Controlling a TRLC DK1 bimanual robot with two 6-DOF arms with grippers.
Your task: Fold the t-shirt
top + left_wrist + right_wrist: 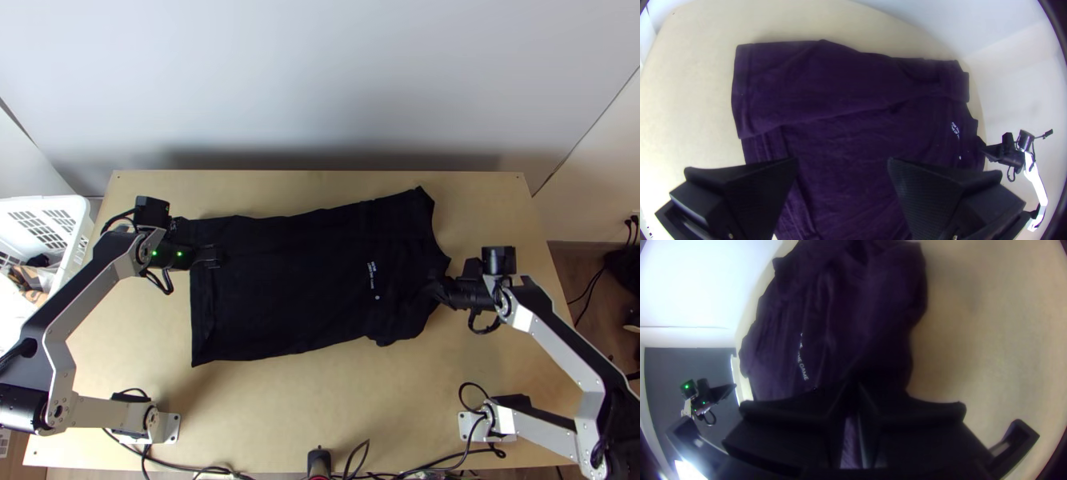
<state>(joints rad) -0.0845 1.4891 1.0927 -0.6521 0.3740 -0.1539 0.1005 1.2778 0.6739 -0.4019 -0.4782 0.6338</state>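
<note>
The left gripper [213,256] is over the left end of the black t-shirt [296,280]. Its left wrist view shows the left gripper [843,166] open above the t-shirt [853,133], fingers wide apart. One long side of the cloth lies folded over in a strip there; small print marks the chest. At the shirt's right end is the right gripper [438,290]. In the right wrist view, the right gripper [854,389] has its fingers close together on the t-shirt [862,329], which bunches and wrinkles around them. Exactly how much cloth they pinch is hidden.
The wooden table [320,408] shows bare wood along its near side. A white basket [76,212] stands off its left edge. Cables [360,458] run along the near edge, and a pale wall [320,80] rises behind.
</note>
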